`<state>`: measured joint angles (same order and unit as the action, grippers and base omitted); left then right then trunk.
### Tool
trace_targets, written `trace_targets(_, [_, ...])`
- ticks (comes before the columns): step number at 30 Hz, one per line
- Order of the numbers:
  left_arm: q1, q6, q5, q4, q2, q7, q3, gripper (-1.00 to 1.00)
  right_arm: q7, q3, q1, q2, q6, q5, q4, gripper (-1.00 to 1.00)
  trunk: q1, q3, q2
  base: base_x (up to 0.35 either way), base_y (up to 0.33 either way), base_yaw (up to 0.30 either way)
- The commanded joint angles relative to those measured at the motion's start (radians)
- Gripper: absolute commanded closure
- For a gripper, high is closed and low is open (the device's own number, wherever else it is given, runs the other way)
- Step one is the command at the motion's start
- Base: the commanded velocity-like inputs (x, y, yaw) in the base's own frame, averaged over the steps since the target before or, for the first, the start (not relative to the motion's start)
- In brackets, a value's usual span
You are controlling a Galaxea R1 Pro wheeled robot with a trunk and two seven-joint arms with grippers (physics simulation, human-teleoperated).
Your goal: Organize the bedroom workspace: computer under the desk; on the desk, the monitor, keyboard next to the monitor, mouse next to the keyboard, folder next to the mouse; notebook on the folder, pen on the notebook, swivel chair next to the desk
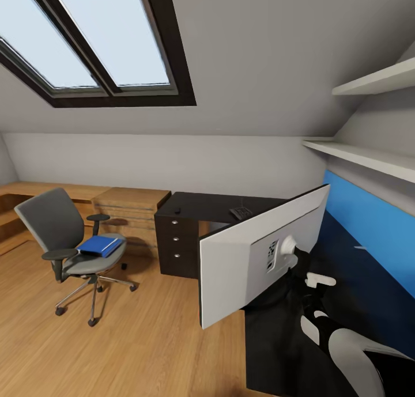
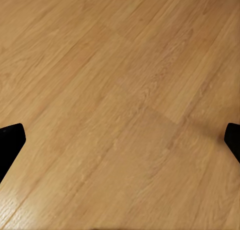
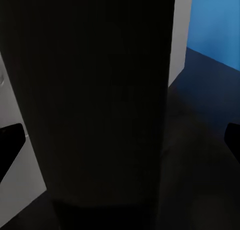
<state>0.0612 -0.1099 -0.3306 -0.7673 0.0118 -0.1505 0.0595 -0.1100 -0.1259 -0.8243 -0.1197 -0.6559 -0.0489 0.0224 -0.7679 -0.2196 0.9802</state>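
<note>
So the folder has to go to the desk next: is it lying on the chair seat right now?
Touching. In the head view the blue folder lies flat on the seat of the swivel chair, between its armrests, with no gap under it.

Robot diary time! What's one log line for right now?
monitor: on desk near right arm, back facing camera | folder: on swivel chair | left gripper: open over floor

The head camera looks forward and down across the bedroom, with the back of the monitor (image 1: 262, 259) close before it and the bench (image 1: 202, 207) and swivel chair (image 1: 69, 241) farther off. The left wrist camera faces straight down at the wooden floor (image 2: 120, 100), fairly near. The right wrist camera sits very close to a dark upright part of the monitor; the blue wall (image 3: 215, 25) beyond it also appears in the head view.
</note>
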Motion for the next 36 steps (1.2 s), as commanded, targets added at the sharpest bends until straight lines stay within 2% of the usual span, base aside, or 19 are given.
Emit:
trace_targets(1, [0.0,-0.003,-0.01,-0.001,0.0,-0.003,-0.002,-1.0,0.003,-0.001,-0.001,0.0,-0.004,-0.005,-0.001,-1.0,0.0,-0.001,0.001,0.011,0.0,0.0])
trace_targets(13, [0.0,-0.003,-0.01,-0.001,0.001,-0.003,-0.002,-1.0,0.003,-0.001,-0.001,0.0,-0.004,-0.002,-0.001,-1.0,0.0,-0.001,0.001,0.002,0.0,0.0])
trace_targets(14, [0.0,-0.003,-0.01,-0.001,0.001,-0.003,-0.002,-1.0,0.003,-0.001,-0.001,0.0,-0.004,-0.002,-0.001,1.0,0.0,-0.001,0.001,0.0,0.0,0.0])
trace_targets(36, [0.0,-0.004,-0.01,-0.001,0.001,-0.003,-0.003,-1.0,0.003,-0.001,-0.001,0.0,-0.004,0.0,-0.002,1.0,0.0,-0.001,0.001,0.0,0.0,0.0])
